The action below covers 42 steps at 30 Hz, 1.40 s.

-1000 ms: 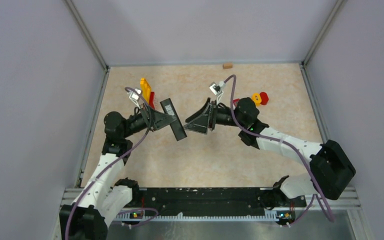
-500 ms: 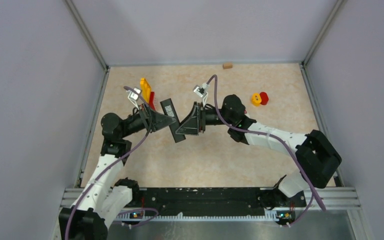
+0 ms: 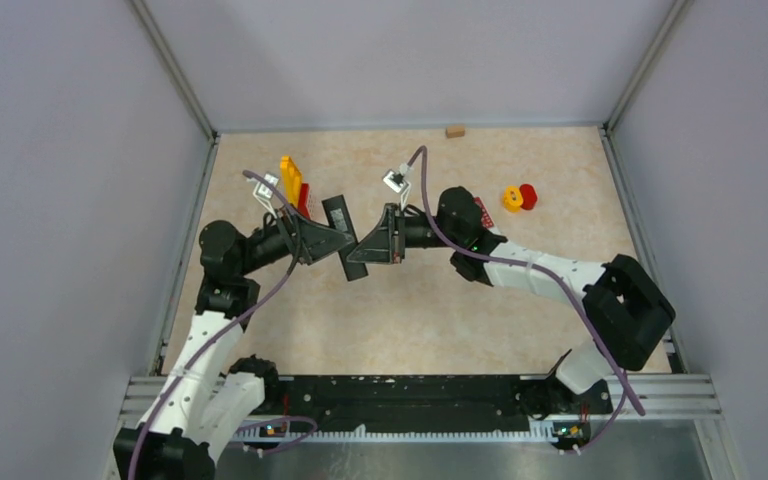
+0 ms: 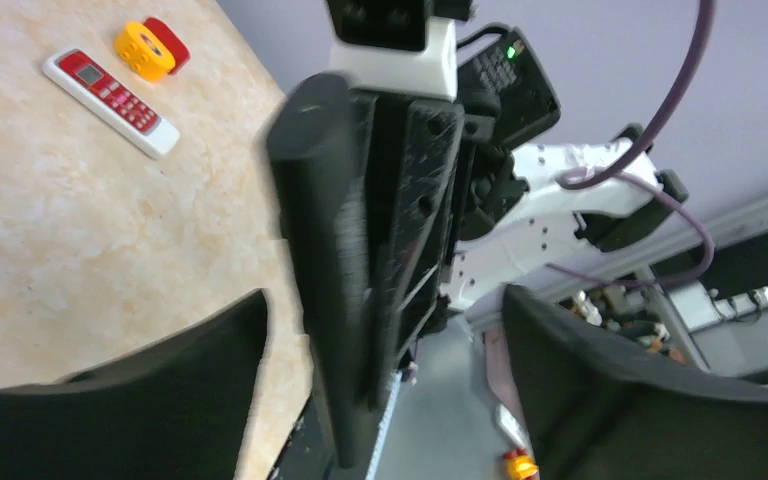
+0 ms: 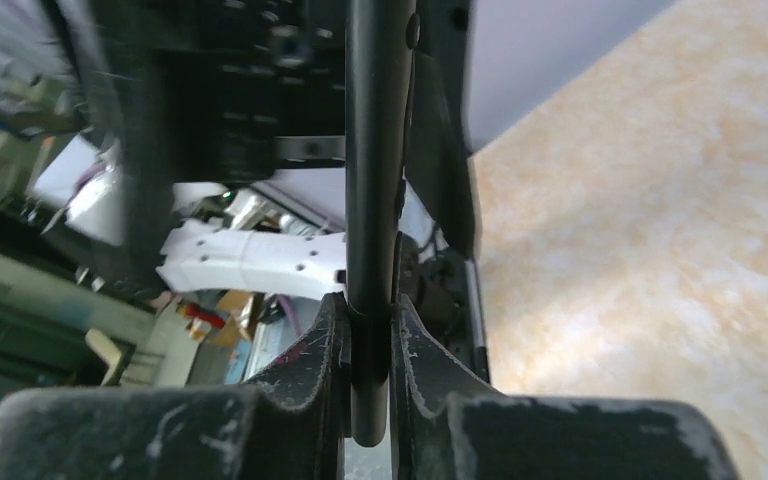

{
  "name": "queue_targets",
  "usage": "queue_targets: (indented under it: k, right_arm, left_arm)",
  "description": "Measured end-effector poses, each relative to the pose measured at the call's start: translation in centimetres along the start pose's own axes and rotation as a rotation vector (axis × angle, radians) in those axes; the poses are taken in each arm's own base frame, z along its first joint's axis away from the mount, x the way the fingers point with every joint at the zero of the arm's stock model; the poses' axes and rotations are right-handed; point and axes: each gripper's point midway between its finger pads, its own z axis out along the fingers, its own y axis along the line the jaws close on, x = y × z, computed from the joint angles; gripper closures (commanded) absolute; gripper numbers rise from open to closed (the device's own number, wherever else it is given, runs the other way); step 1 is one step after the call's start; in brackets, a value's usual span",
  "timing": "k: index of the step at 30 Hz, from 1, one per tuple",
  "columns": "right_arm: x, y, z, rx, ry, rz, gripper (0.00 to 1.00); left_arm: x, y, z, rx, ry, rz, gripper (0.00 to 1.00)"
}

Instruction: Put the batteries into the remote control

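A long black remote control (image 3: 344, 238) hangs in the air over the middle of the table, between my two grippers. My right gripper (image 5: 369, 372) is shut on its near end, the slab (image 5: 371, 180) pinched edge-on between both fingers (image 5: 310, 375). In the top view this gripper (image 3: 362, 247) meets the remote from the right. My left gripper (image 4: 385, 335) is open, its fingers (image 4: 160, 385) standing wide on either side of the remote (image 4: 325, 270) without touching it. I see it in the top view (image 3: 328, 241) at the remote's left. The batteries are out of view.
A second, white and red remote (image 4: 110, 90) lies on the table beside a yellow and red round piece (image 3: 519, 197). A yellow and red object (image 3: 291, 181) stands behind the left gripper. A small brown block (image 3: 454, 130) sits at the back wall.
The right arm swung left and its gripper shut on the black remote. The left gripper, which held the remote before, has opened and let go of it.
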Motion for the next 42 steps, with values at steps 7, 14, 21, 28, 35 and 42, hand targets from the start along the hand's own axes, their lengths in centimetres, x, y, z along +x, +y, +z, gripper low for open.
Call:
queue_targets:
  k: [7,14,21,28,35,42]
  right_arm:
    - [0.2,-6.3,-2.7,0.368,-0.021,-0.011,1.00]
    - [1.1,-16.3,-12.7,1.073,0.023,-0.113,1.00]
    - [4.5,-22.7,-23.2,1.592,0.246,-0.163,1.00]
    - [5.1,-26.0,-26.6,1.793,0.395,-0.212,1.00]
    - [3.3,-27.8,-26.3,1.852,0.415,-0.274,0.72]
    - [4.2,-28.2,-25.6,1.806,0.424,-0.232,0.57]
  left_arm:
    - [-1.8,3.1,-1.0,-0.265,-0.112,0.068,0.01]
    - [-2.3,8.4,-4.0,-0.611,-0.170,0.087,0.01]
    - [-1.3,10.5,-5.6,-0.736,-0.152,0.071,0.01]
    - [-1.1,10.7,-5.8,-0.750,-0.141,0.071,0.01]
    - [-1.0,10.7,-5.8,-0.748,-0.140,0.070,0.01]
    - [-0.9,10.7,-5.8,-0.751,-0.137,0.066,0.01]
